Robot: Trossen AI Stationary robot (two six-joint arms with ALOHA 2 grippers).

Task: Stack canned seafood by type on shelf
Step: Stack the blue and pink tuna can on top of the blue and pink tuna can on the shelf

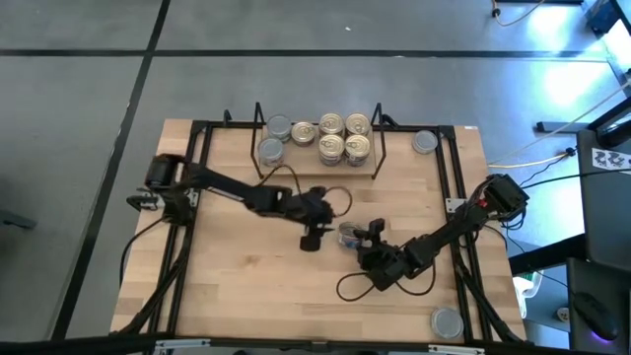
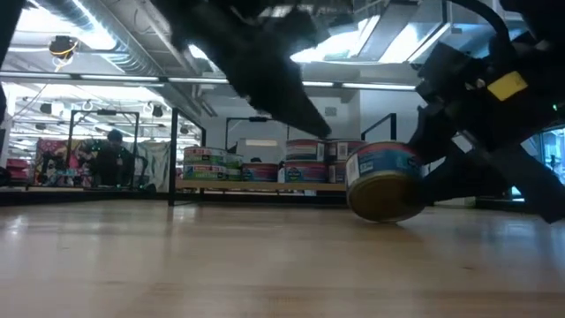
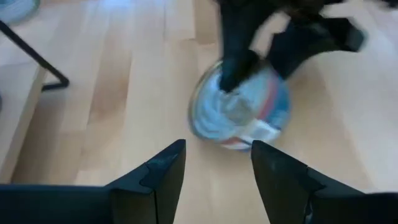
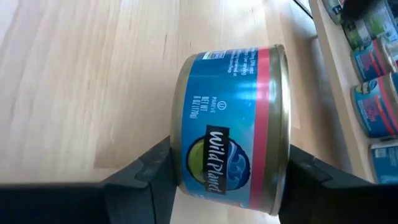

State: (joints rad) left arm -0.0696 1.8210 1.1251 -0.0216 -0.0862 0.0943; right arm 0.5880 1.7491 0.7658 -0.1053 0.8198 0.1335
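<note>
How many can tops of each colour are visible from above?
Grey-silver tops: 5; 2 on the shelf, 2 loose on the table, 1 in the right gripper.
Pale gold tops: 5, all on the shelf.
Total: 10

I'm working in a lab or workshop hall: exposed ceiling ducts [image 2: 106,40] and strip lights [image 2: 353,40] overhead, grey concrete floor [image 1: 89,89], loose cables [image 1: 552,153], cluttered racks [image 2: 53,155] behind the wooden surface [image 1: 246,286].
</note>
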